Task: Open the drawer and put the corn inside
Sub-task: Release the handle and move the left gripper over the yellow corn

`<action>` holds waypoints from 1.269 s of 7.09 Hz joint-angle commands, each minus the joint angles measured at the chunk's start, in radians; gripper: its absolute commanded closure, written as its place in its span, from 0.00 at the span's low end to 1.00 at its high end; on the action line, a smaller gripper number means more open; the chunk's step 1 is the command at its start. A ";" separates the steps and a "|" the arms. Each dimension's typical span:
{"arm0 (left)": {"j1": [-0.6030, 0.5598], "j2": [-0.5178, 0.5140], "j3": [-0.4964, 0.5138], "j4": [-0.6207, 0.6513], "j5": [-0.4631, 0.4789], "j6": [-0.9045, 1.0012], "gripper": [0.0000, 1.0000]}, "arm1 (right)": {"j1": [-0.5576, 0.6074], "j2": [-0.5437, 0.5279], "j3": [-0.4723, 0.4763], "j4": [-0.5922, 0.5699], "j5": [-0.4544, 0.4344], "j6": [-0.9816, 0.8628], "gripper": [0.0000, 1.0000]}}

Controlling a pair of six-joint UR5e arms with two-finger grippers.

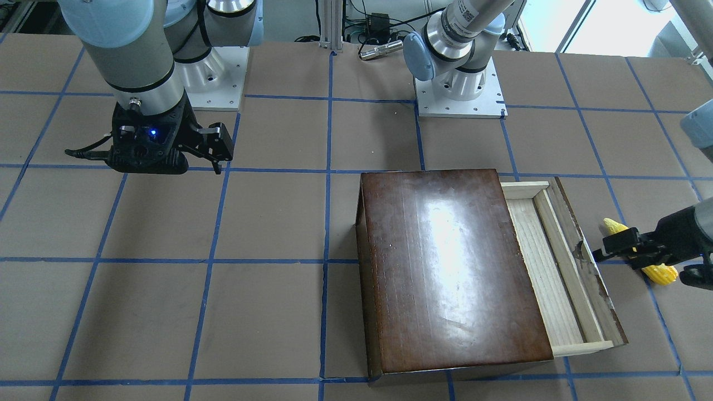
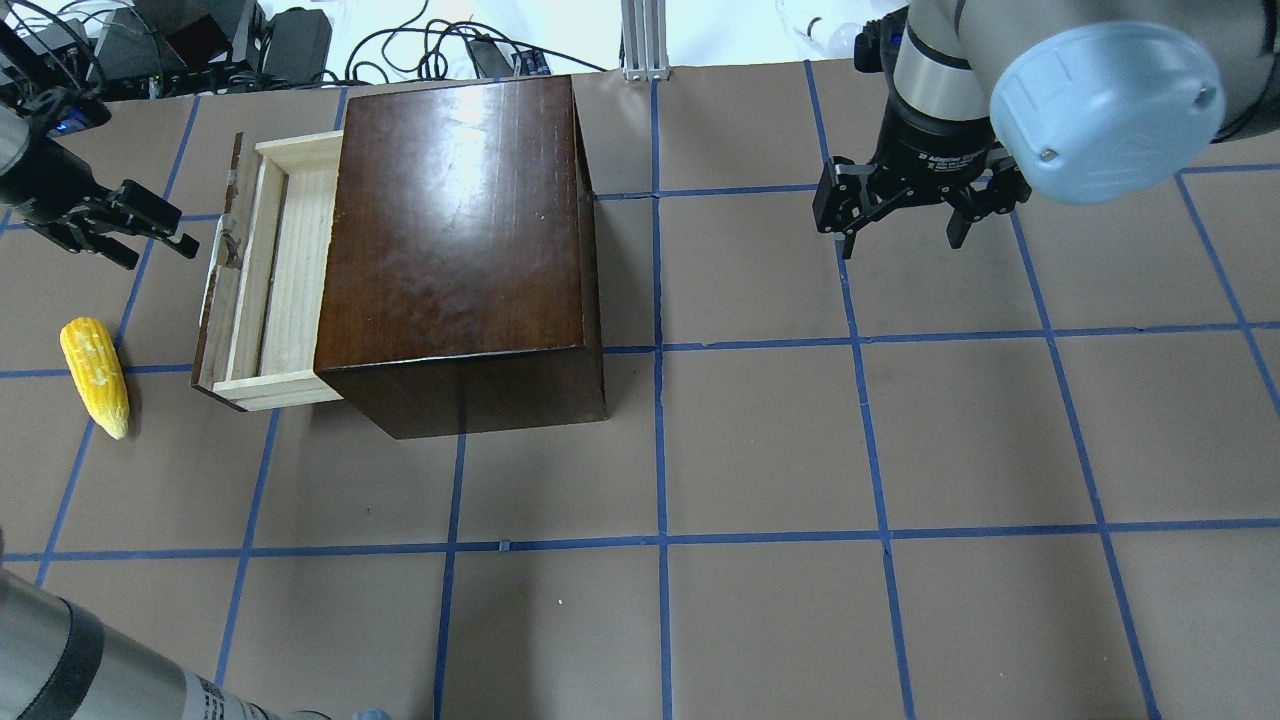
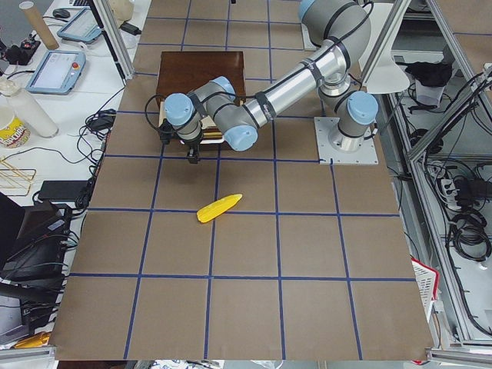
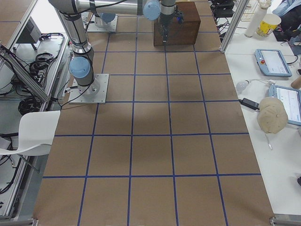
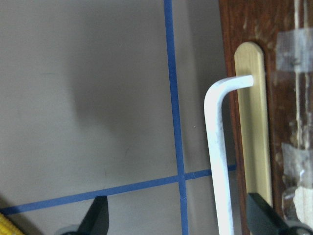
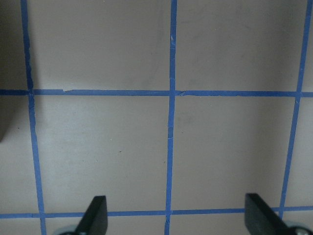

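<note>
The dark brown box (image 2: 460, 220) stands on the table with its drawer (image 2: 290, 270) pulled part way out to the robot's left; the pale wood tray is empty. The drawer's chipped front panel (image 1: 590, 267) carries a white bent handle (image 5: 217, 147). The yellow corn (image 2: 95, 375) lies on the table beside the drawer front, apart from it. My left gripper (image 2: 160, 245) is open and empty, hovering just off the front panel, with the handle between its fingers' line in the left wrist view. My right gripper (image 2: 900, 225) is open and empty, far to the right over bare table.
The table is brown paper with a blue tape grid (image 2: 660, 350). The two arm bases (image 1: 459, 92) stand at the robot's edge. Cables and equipment (image 2: 200, 40) lie beyond the far edge behind the box.
</note>
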State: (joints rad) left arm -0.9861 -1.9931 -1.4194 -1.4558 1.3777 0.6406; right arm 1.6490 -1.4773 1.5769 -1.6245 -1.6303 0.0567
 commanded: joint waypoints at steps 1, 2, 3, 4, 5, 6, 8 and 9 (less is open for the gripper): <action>0.081 0.001 0.062 -0.038 0.009 -0.006 0.00 | 0.000 0.000 0.000 0.000 0.000 0.000 0.00; 0.111 -0.012 0.071 -0.037 0.041 -0.027 0.00 | 0.000 -0.001 0.000 -0.002 -0.002 0.000 0.00; 0.131 -0.018 0.073 -0.019 0.082 -0.065 0.00 | 0.000 -0.002 0.000 -0.002 0.000 0.000 0.00; 0.147 -0.029 0.066 -0.005 0.121 -0.087 0.00 | 0.000 0.000 0.000 0.000 0.000 0.000 0.00; 0.149 -0.047 0.059 -0.003 0.121 -0.129 0.00 | 0.000 -0.001 0.000 -0.002 -0.002 0.000 0.00; 0.150 -0.067 0.056 -0.002 0.124 -0.175 0.00 | 0.000 0.000 0.000 0.000 0.000 0.000 0.00; 0.150 -0.108 0.056 0.009 0.164 -0.254 0.00 | 0.000 0.000 0.000 0.000 0.000 0.000 0.00; 0.150 -0.133 0.053 0.023 0.167 -0.265 0.00 | 0.000 -0.001 0.000 -0.002 0.000 0.000 0.00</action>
State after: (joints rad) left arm -0.8363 -2.0977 -1.3642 -1.4458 1.5352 0.4030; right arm 1.6490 -1.4776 1.5769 -1.6248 -1.6306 0.0568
